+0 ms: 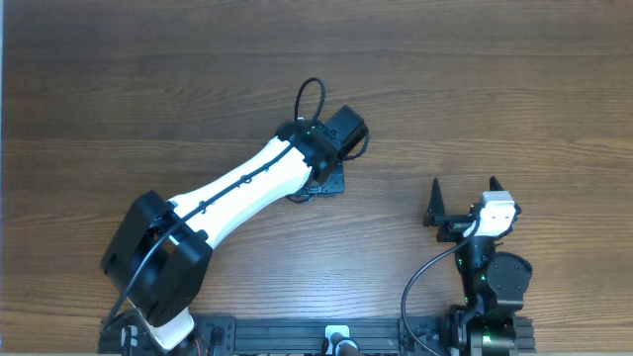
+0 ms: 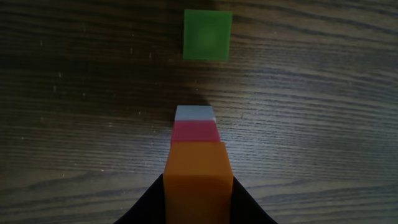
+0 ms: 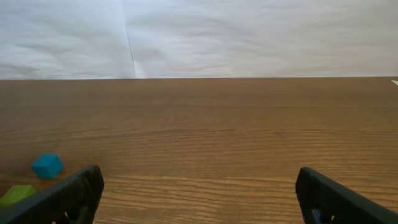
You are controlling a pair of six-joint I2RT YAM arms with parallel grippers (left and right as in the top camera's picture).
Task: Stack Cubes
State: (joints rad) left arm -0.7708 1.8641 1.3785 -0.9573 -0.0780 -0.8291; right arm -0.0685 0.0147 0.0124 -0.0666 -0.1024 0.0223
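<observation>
An orange cube (image 2: 198,177) sits between the dark fingers of my left gripper (image 2: 198,202), which is shut on it. It rests over a red cube (image 2: 195,132), and below that a white cube (image 2: 195,112) shows, the three lined up as a stack. A green cube (image 2: 208,34) lies flat on the wood beyond the stack. In the top view the left gripper (image 1: 318,183) is at the table's middle and its arm hides the cubes. My right gripper (image 1: 463,190) stands open at the right, holding nothing. The right wrist view has a blue cube (image 3: 47,165) and the green cube (image 3: 17,194) at the lower left.
The wooden table (image 1: 148,89) is bare at the back and left. A white wall (image 3: 249,37) rises behind the table's far edge in the right wrist view.
</observation>
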